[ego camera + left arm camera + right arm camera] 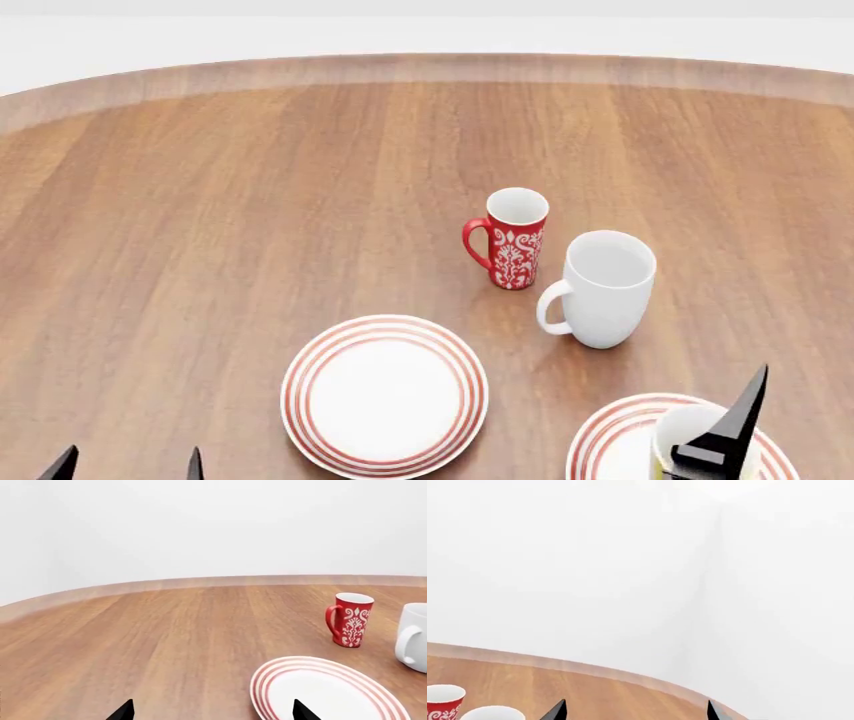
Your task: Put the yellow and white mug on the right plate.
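The yellow and white mug (686,430) stands on the right plate (598,446) at the bottom right of the head view. I see its white inside and a sliver of yellow wall. One black finger (742,418) of my right gripper rises over the mug's right side. In the right wrist view the right gripper (635,713) is open, its tips wide apart with only table between them, and the mug is out of that view. My left gripper (213,714) is open and holds nothing, low over the table by the left plate (267,682).
A slim red floral mug (515,238) and a taller white mug (607,288) stand behind the plates. The left plate (384,395) lies at the front centre. The table's curved back edge (427,68) meets a white wall.
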You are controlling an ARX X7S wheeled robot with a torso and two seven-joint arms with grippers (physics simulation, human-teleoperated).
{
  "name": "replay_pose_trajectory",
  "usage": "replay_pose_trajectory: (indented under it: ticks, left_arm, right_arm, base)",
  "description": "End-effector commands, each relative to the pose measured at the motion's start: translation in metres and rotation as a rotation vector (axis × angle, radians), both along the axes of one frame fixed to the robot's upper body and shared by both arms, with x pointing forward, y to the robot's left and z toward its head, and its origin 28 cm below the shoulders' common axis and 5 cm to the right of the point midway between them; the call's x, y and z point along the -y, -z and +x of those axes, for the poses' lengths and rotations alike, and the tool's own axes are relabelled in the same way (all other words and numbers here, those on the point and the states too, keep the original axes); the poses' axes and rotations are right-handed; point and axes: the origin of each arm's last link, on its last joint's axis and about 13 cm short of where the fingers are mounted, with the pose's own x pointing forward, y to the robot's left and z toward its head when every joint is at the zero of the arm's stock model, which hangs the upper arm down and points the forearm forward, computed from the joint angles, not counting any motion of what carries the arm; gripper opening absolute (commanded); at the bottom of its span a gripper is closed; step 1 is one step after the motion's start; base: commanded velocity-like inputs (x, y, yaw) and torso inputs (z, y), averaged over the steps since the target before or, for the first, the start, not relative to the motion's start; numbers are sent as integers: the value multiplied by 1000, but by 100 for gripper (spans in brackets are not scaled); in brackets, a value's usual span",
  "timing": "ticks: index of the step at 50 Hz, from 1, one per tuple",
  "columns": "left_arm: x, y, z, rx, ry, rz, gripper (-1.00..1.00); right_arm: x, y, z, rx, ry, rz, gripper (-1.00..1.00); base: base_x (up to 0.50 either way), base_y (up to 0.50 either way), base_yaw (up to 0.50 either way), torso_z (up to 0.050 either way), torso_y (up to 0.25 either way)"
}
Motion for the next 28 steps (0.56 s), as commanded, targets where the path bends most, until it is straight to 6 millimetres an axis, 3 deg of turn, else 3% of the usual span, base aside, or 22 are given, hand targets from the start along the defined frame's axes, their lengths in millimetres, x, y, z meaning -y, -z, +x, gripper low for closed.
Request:
replay_pose_trajectory:
  ticks: [1, 28]
  left_arm:
    - [1, -4, 1, 35, -3, -9, 100]
    - [0, -9, 2, 89, -36, -52, 100]
  right_arm:
    - [-5, -3, -1, 42, -36, -14, 100]
    - [-23, -10, -12, 113, -223, -83, 100]
  base:
    - [0, 0, 0, 0, 0]
    - [0, 0, 0, 0, 0]
